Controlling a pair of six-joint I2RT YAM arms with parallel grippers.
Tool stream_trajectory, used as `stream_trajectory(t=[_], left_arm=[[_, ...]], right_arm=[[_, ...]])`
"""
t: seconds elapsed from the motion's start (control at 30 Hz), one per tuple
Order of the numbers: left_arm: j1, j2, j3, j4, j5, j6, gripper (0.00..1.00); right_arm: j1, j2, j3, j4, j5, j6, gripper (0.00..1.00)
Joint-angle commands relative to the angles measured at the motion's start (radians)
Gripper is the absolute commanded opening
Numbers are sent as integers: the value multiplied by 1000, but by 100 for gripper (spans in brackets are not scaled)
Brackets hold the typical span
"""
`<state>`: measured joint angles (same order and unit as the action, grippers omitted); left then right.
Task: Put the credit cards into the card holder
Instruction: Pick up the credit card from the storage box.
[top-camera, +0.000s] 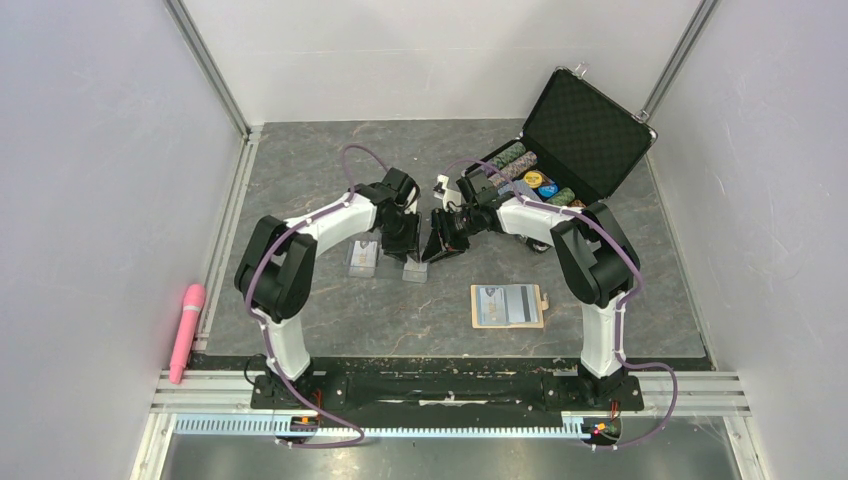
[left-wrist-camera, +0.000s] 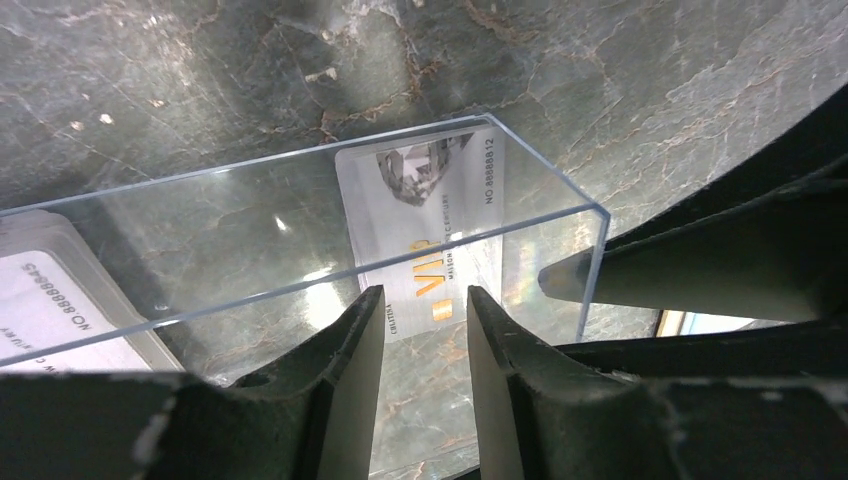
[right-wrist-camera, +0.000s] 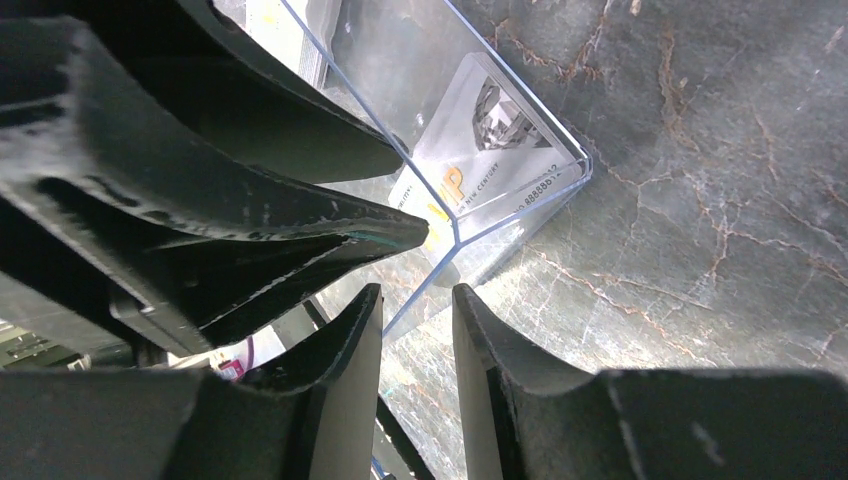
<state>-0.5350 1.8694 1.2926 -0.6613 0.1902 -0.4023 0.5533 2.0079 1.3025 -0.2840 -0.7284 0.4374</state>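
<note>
Left arm: was folded inward, left gripper (left-wrist-camera: 420, 297) held slightly parted over clear box (left-wrist-camera: 250, 215).
Right arm: was mirrored, right gripper (right-wrist-camera: 415, 290) parted at box corner.

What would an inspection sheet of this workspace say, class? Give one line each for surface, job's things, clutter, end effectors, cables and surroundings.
Surface: grey veined table, flat.
Job's things: one credit card lies inside a clear box; spare cards sit beside it; the card holder lies open, apart from them.
Clutter: black chip case, lid up, far right; pink object at the left edge.
End effectors: left end effector and right end effector both open, at the clear box.
Cables: purple cable along each arm; no snag seen.
Surroundings: white walls on three sides.
</note>
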Motion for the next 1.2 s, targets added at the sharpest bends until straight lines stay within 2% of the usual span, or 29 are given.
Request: stream_trajectory(t=[0.0, 0.17, 0.43, 0.57, 0.7, 0.83, 0.93, 1.17], left_arm=[[1, -47, 56, -25, -29, -5, 41], [1, 6, 68, -75, -67, 22, 39], [-6, 56, 54, -71, -53, 28, 32], [-13, 59, 63, -67, -39, 31, 18], [-23, 49, 69, -67, -39, 33, 9], [-34, 46, 78, -77, -50, 38, 8], [-49, 56, 93, -98, -66, 51, 15], [-81, 73, 131, -134, -106, 68, 16]], right_arm=[[5, 2, -17, 18, -16, -12, 32], [5, 5, -22, 18, -20, -13, 32], [4, 5, -23, 19, -22, -14, 32], [5, 8, -20, 17, -22, -16, 32], [5, 10, -17, 18, -23, -17, 32], [5, 11, -17, 18, -23, -16, 32], [5, 12, -18, 17, -23, -18, 32], [5, 11, -21, 16, -23, -18, 32]])
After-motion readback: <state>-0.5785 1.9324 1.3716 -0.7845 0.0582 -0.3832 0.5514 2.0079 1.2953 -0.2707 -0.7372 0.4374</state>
